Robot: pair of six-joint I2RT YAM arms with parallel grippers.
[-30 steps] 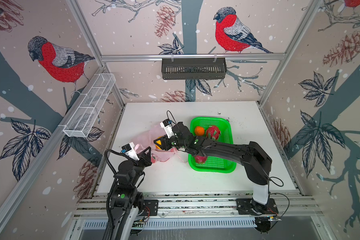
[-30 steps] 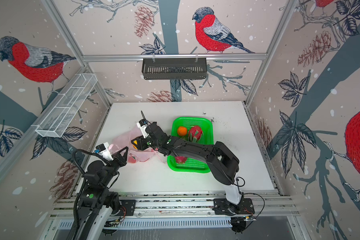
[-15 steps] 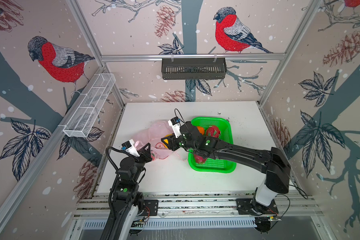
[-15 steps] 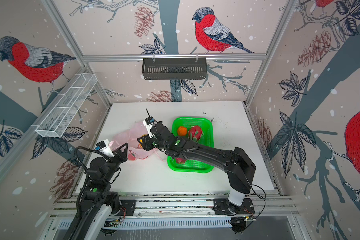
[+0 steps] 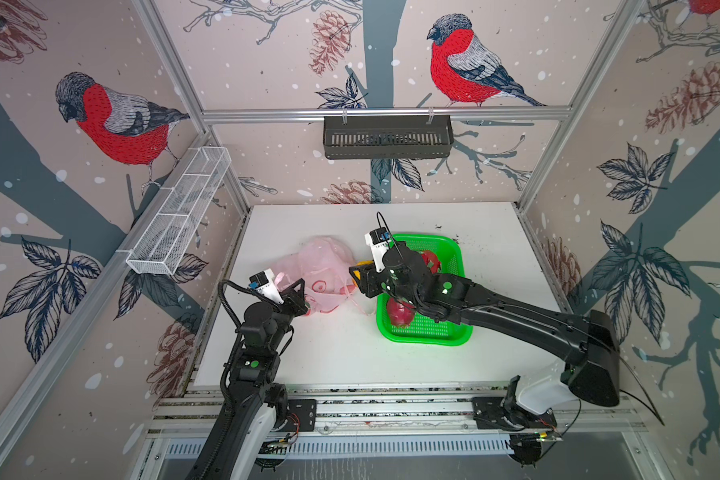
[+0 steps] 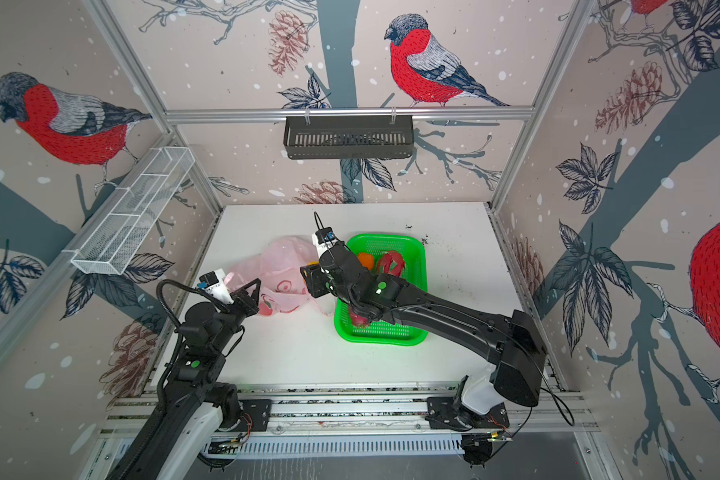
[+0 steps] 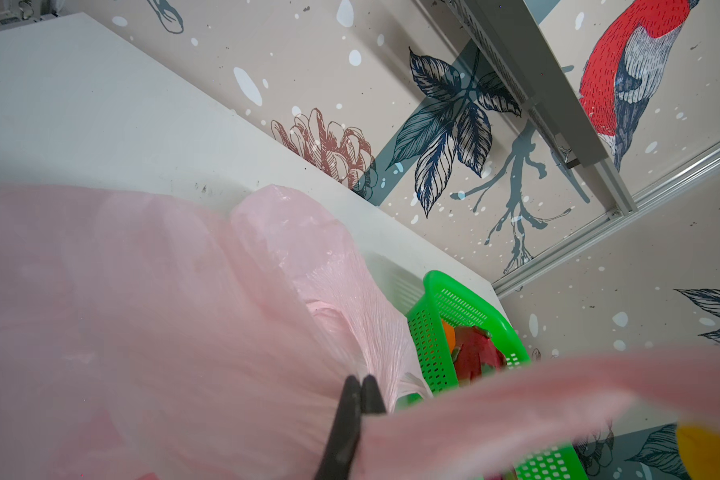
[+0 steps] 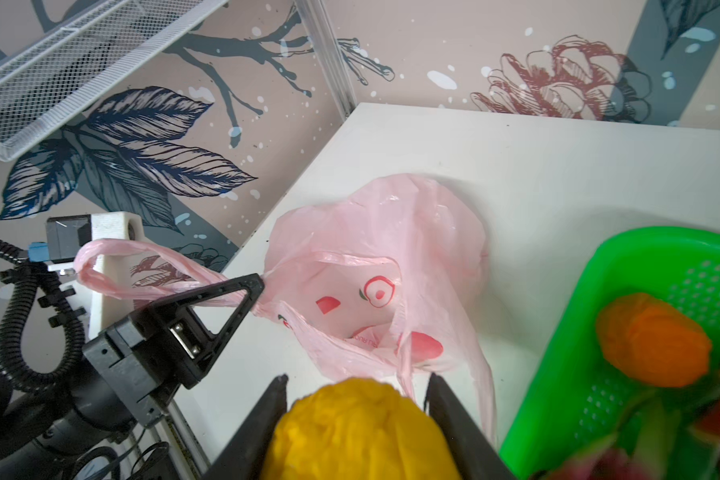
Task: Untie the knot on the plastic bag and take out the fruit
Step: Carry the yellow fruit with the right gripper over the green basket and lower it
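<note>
The bag (image 5: 325, 266) lies slumped on the left half of the white table (image 5: 495, 270), its left side near the table's left edge and its mouth gaping on the near side. It is thin, crinkled, translucent pink film with red prints. The left gripper (image 5: 302, 284) is clamped tight on 1 loop handle (image 8: 184, 262), a twisted pink strip that drapes back over the wrist camera. In the left wrist view the black fingertips (image 7: 360, 384) meet with film pinched between them. The other handle (image 8: 485, 390) trails loose toward the basket (image 5: 425, 338).

The right gripper (image 5: 356, 272) hangs above the gap between the bag and the basket's left rim. Its jaws stand about half wide, gripping a yellow ball (image 8: 358, 428) with pebbled skin.

The basket is bright green, rectangular, perforated plastic, just right of the bag. In it lie 1 orange ball (image 8: 653, 340) and 2 dragon fruits (image 6: 388, 264), the near one (image 5: 400, 313) partly under the right arm.

Bare table lies open on the far side, on the right past the basket, and along the near edge.
</note>
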